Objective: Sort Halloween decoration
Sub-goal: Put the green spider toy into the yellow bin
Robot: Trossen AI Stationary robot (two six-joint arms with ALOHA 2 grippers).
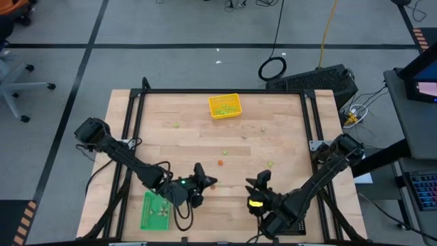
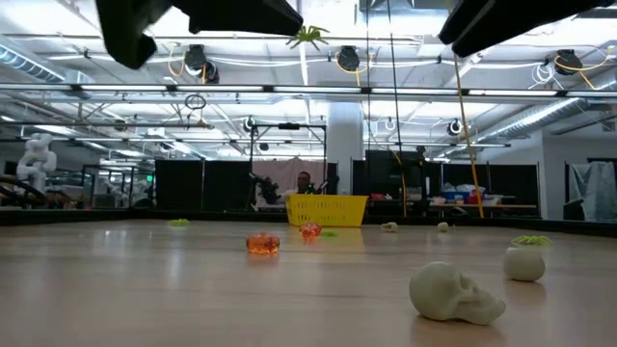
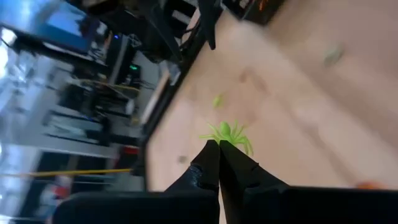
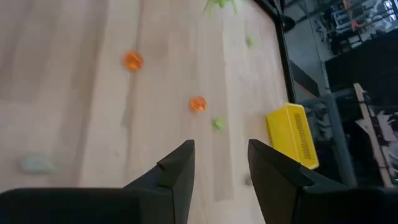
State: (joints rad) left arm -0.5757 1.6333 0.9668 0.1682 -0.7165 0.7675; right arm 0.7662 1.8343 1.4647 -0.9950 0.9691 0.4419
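The left tool (image 3: 219, 149) pinches a light green spider (image 3: 229, 134) above the worktop (image 1: 287, 137), probably to carry it to a tray, while the right tool (image 4: 221, 155) moves half-open at the near right.

Light green spider (image 3: 227, 134), orange pieces (image 4: 132, 60), yellow tray (image 1: 224, 106), pale skull (image 2: 453, 292).

No readable text, no labels, no brands, no numbers, no signs
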